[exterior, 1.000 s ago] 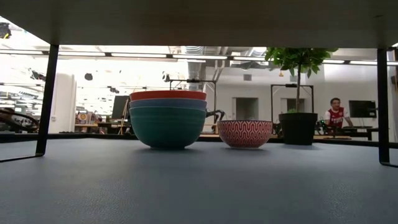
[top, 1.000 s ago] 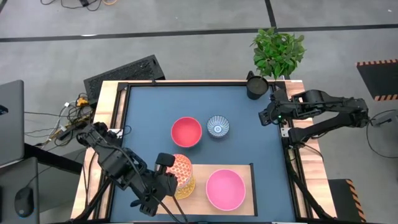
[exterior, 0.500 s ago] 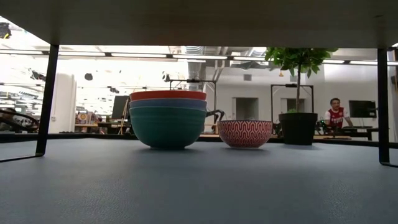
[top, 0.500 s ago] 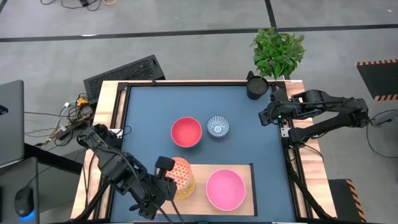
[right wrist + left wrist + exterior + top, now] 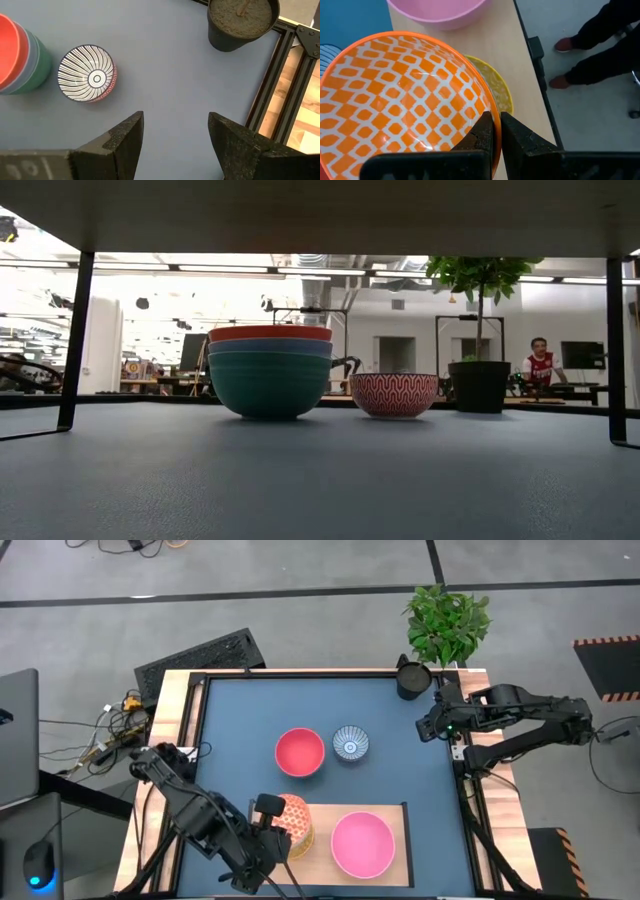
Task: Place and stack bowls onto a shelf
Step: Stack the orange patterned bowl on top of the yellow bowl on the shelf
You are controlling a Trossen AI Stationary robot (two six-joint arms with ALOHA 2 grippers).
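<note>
seven bowls, one shelf, one potted plant, one dark cup, two grippers

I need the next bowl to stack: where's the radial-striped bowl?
In the high view, the radial-striped bowl sits mid-table, just right of the red bowl stack.

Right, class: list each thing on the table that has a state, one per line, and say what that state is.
Left gripper: shut on the orange-lattice bowl's rim.
Orange-lattice bowl: held over a yellow bowl on the shelf.
Yellow bowl: upright on the shelf, mostly covered.
Pink bowl: upright, empty, on the shelf.
Red bowl: topmost of a stack on the tabletop.
Striped bowl: upright, alone.
Right gripper: open, empty.
</note>
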